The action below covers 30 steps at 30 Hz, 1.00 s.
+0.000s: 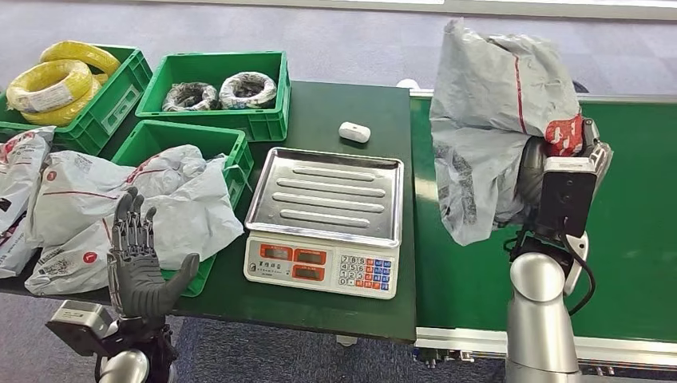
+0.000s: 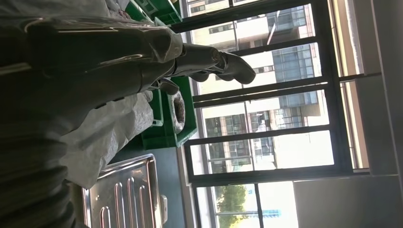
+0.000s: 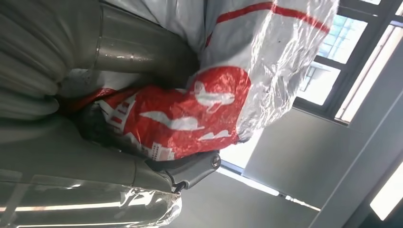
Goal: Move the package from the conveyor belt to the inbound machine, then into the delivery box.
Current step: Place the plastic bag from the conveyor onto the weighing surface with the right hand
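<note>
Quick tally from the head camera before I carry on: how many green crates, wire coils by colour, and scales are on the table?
Green crates: 3
Yellow wire coils: 3
Grey wire coils: 2
Scales: 1
Total: 9

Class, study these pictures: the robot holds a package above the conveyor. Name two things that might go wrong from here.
1. The right hand grips the crumpled grey plastic package at one red-printed edge, so the slick bag might slip out.
2. The package hangs loose and wide; swinging toward the silver tray scale, it might brush the small white device or land off the tray.
</note>
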Each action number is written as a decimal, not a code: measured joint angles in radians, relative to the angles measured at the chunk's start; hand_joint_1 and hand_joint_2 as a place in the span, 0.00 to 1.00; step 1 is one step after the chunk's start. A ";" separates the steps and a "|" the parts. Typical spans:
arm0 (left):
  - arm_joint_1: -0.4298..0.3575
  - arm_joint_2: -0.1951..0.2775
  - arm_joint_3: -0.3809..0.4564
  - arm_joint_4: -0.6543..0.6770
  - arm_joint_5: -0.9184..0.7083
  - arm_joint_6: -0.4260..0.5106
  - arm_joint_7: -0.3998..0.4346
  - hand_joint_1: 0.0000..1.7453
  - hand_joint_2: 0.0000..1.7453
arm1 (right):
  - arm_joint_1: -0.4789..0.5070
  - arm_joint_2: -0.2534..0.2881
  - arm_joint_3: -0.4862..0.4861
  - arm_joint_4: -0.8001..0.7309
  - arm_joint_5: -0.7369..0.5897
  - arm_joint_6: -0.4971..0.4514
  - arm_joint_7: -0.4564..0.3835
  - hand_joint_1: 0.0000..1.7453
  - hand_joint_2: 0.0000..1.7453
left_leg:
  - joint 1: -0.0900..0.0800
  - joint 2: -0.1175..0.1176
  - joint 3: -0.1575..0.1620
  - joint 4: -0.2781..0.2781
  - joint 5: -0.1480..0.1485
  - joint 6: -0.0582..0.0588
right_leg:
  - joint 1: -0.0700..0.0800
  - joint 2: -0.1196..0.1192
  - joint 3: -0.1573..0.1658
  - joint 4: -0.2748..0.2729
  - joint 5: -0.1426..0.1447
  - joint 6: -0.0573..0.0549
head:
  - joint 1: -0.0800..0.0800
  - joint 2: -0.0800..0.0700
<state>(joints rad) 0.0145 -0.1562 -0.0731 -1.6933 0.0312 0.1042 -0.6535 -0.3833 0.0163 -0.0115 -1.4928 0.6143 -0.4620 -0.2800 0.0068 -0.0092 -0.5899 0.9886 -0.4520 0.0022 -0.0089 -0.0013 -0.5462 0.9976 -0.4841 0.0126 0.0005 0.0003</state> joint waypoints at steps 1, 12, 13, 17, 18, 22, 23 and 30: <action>-0.001 0.000 0.000 0.001 0.000 0.000 0.000 0.00 1.00 | -0.004 -0.001 0.005 0.004 0.000 0.000 0.000 1.00 1.00 | 0.000 0.000 0.000 0.000 0.000 0.000 | 0.000 0.000 0.000 0.000 0.000 0.000 | 0.000 0.000; -0.084 0.008 -0.011 0.045 0.018 -0.040 0.024 0.00 1.00 | -0.251 0.034 0.122 0.348 -0.122 0.584 0.030 1.00 1.00 | 0.001 0.005 -0.003 0.000 0.003 -0.002 | 0.001 0.004 -0.004 0.002 0.003 -0.002 | 0.000 0.000; -0.095 0.008 -0.013 0.052 0.020 -0.041 0.027 0.00 1.00 | -0.282 0.044 0.144 0.403 -0.127 0.620 0.021 1.00 1.00 | 0.002 0.005 -0.003 0.000 0.004 -0.002 | 0.002 0.004 -0.004 0.002 0.003 -0.002 | 0.000 0.000; -0.113 0.009 -0.016 0.065 0.021 -0.040 0.039 0.00 1.00 | -0.375 0.086 0.233 0.609 -0.119 0.684 0.012 1.00 1.00 | 0.002 0.004 -0.003 0.000 0.004 -0.002 | 0.002 0.003 -0.005 0.002 0.003 -0.002 | 0.000 0.000; -0.113 0.009 -0.015 0.066 0.021 -0.039 0.044 0.00 1.00 | -0.392 0.095 0.253 0.652 -0.114 0.689 0.018 1.00 1.00 | 0.002 0.004 -0.004 0.000 0.004 -0.002 | 0.002 0.003 -0.005 0.002 0.003 -0.002 | 0.000 0.000; -0.114 0.010 -0.012 0.066 0.021 -0.037 0.058 0.00 1.00 | -0.436 0.121 0.307 0.780 -0.106 0.699 0.032 1.00 1.00 | 0.002 0.003 -0.007 0.000 0.004 -0.002 | 0.002 0.003 -0.008 0.002 0.003 -0.002 | 0.000 0.000; -0.114 0.010 -0.012 0.066 0.021 -0.037 0.060 0.00 1.00 | -0.443 0.125 0.314 0.802 -0.106 0.699 0.032 1.00 1.00 | 0.002 0.003 -0.007 0.000 0.004 -0.002 | 0.002 0.002 -0.008 0.002 0.003 -0.002 | 0.000 0.000; -0.114 0.010 -0.009 0.066 0.021 -0.037 0.061 0.00 1.00 | -0.470 0.132 0.341 0.880 -0.106 0.700 0.032 1.00 1.00 | 0.002 0.003 -0.007 0.000 0.004 -0.002 | 0.002 0.002 -0.008 0.002 0.003 -0.002 | 0.000 0.000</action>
<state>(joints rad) -0.0991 -0.1460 -0.0824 -1.6270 0.0523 0.0675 -0.5921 -0.8536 0.1482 0.3292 -0.6125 0.5080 0.2380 -0.2476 0.0088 -0.0060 -0.5971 0.9888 -0.4482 0.0003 -0.0069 0.0011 -0.5544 0.9996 -0.4812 0.0105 0.0008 0.0003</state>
